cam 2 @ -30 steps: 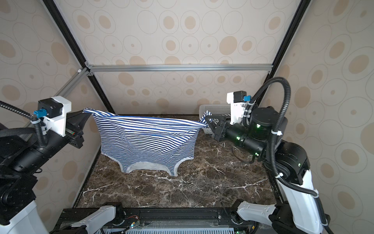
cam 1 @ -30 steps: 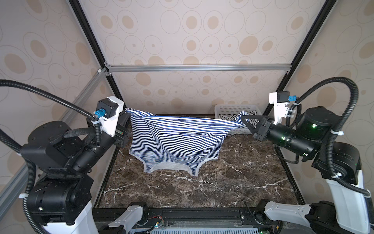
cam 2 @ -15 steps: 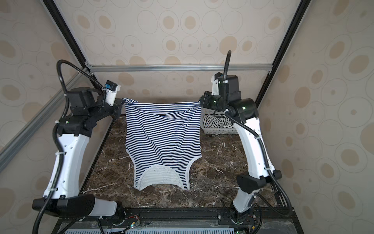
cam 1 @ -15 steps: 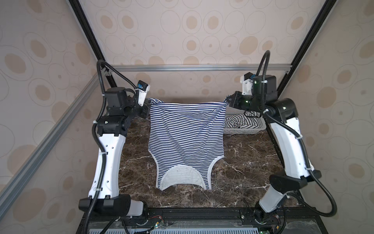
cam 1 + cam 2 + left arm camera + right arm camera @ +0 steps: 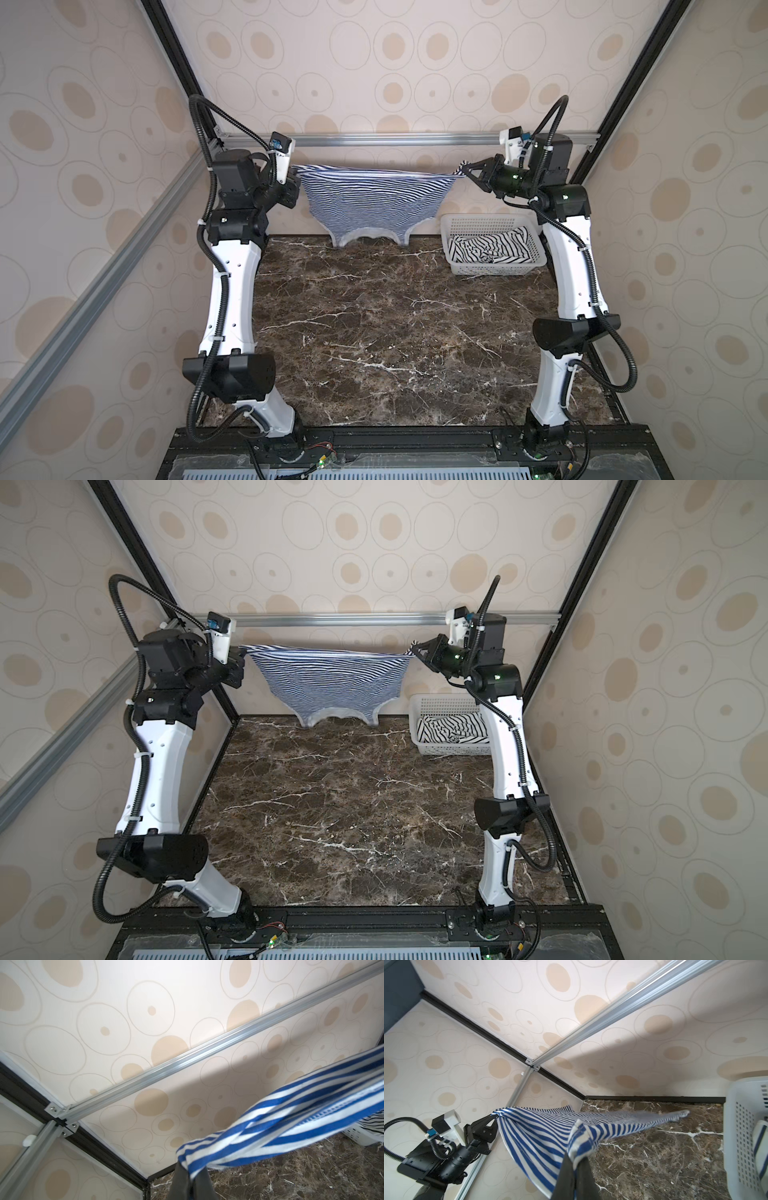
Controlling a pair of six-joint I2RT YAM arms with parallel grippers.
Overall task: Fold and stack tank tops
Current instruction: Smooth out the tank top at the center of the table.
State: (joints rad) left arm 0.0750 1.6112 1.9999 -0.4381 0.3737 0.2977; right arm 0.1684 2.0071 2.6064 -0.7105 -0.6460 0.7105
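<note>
Far end of cell, both top views: blue-and-white narrow-striped sleeveless cloth top (image 5: 374, 199) strung betw the two arms, well above dark brown marble-look tabletop (image 5: 395, 324). Hem edge up, pulled nearly level w/ slight sag mid-span. White-trimmed neck & armholes hanging down, straps lowest. Strap tips in line w/ far table edge as seen from above; touching or not, can't tell.

Re left gripper (image 5: 294, 178): clamped tight on one hem corner. Confirmed in left wrist view: black fingers (image 5: 200, 1186) pressed together, bunched striped cloth pinched betw them.

Re right gripper (image 5: 467, 167): closed down hard on opposite hem corner, small tuft of cloth poking past the tips. Same in right wrist view: fingers (image 5: 563, 1180) together, fabric gathered at tips, rest of top fanning off toward left gripper across the way.

By right arm, far right corner of table: white perforated plastic basket (image 5: 490, 269), sitting flat. Inside it, crumpled white cloth top w/ wider-spaced thin black stripes (image 5: 490, 248), not touched by either gripper. Lower than hung top & off to its side, not touching it.

On back wall, just above hem line: silver aluminium rail (image 5: 395, 139).
</note>
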